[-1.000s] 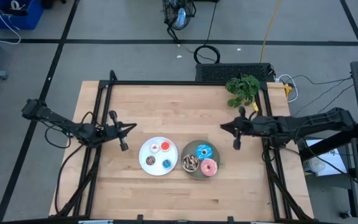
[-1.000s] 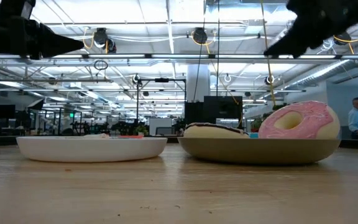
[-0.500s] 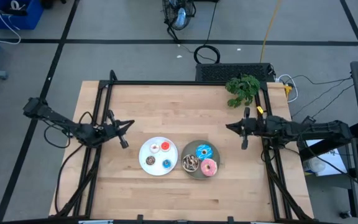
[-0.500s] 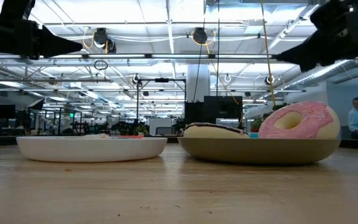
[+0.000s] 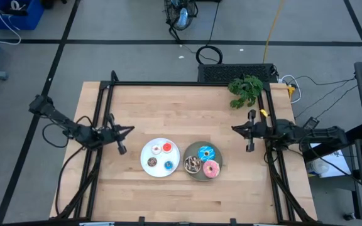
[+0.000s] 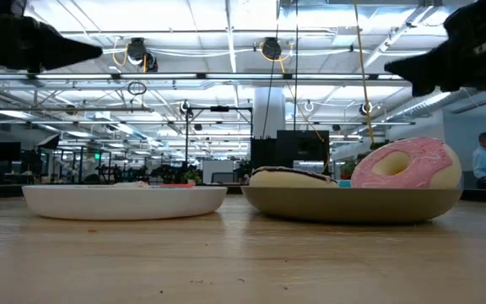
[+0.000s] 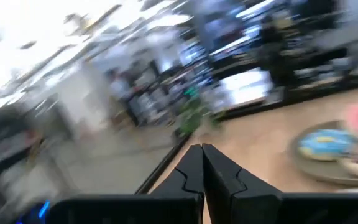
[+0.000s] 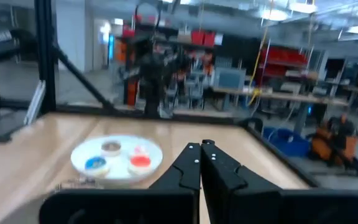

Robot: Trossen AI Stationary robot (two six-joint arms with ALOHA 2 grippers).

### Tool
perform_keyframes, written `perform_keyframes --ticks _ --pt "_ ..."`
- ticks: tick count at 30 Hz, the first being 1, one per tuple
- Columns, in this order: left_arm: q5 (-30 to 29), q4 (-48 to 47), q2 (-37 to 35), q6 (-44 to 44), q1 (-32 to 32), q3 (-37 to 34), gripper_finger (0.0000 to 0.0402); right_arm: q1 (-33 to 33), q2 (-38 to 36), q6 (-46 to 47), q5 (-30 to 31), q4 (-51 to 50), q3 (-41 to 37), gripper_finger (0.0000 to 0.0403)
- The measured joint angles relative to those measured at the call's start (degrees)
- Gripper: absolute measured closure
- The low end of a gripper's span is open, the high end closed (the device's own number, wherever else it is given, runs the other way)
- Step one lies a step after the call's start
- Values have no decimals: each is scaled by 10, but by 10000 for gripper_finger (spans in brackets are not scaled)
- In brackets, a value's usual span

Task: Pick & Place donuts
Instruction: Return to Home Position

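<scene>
Four tiny donuts lie on the white plate (image 5: 160, 140): white-pink (image 5: 156, 149), red (image 5: 167, 148), dark brown (image 5: 152, 162) and blue (image 5: 168, 165). The grey plate (image 5: 201, 144) beside it holds a blue sprinkled donut (image 5: 207, 152), a chocolate sprinkled one (image 5: 192, 164) and a pink one (image 5: 211, 169). My left gripper (image 5: 131, 130) hovers shut left of the white plate, pointing level toward it. Right of the grey plate my right gripper (image 5: 233, 129) is also shut and level. Both are high above the table in the low view (image 6: 91, 51) (image 6: 391, 67).
A green plant (image 5: 246, 90) sits at the table's far right corner. Black frame rails (image 5: 105, 107) run along the left, far and right edges. Bare wood lies before and behind the plates. A person (image 6: 483, 156) shows far off in the room.
My right gripper has drawn back toward the table's right edge, sunk lower and tipped from slanting downward to level, staying shut. The donuts and plates have not moved.
</scene>
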Motion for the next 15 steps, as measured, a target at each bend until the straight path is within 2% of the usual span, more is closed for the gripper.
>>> perform_keyframes --ticks 3,7,9,13,15 --pt "94 -23 -15 34 13 0 397 0 -13 -3 0 9 -12 403" --pt "132 -71 -39 32 54 21 399 0 -14 -11 -16 13 -13 403" --pt "159 -142 -56 9 77 57 399 0 -14 -12 -16 15 -14 403" --pt "251 -332 -86 -62 113 152 399 0 -14 -13 -16 15 -14 403" --pt "285 -386 -99 -90 122 174 400 0 -14 -13 -16 13 -14 403"
